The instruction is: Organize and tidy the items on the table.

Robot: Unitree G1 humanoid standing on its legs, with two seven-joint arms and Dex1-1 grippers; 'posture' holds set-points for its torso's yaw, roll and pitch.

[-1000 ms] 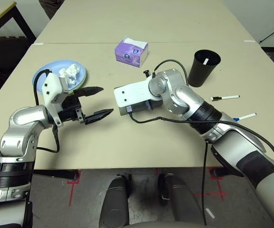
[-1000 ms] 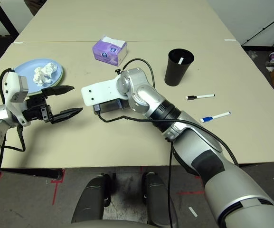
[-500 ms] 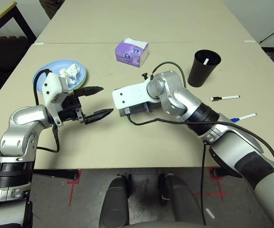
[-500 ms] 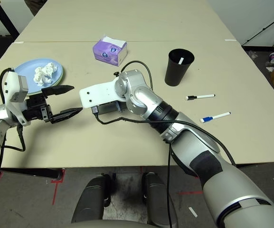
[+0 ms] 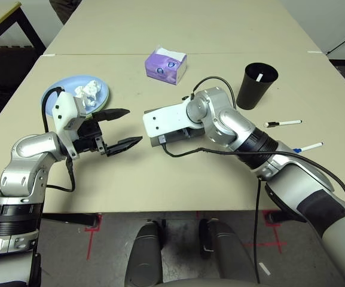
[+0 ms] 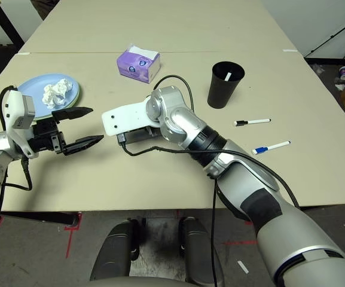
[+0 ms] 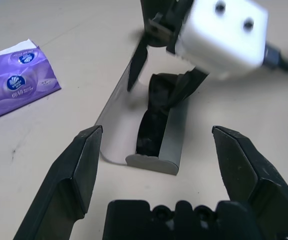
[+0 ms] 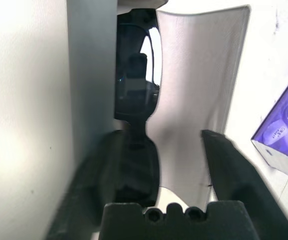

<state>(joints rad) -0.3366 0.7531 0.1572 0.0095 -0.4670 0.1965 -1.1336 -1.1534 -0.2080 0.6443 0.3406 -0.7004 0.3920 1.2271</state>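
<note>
Two spread right fingers (image 8: pixel 228 175) above sunglasses (image 7: pixel 156 117) in open case (image 7: pixel 148 132)

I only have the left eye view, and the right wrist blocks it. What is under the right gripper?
Observer: A grey case, lid open, as the left wrist view shows.
Operator: Anything in it?
Observer: Black sunglasses lie inside.
Operator: Is the gripper shut on them?
Observer: No. The right gripper is open, with its fingers spread above the case.
</note>
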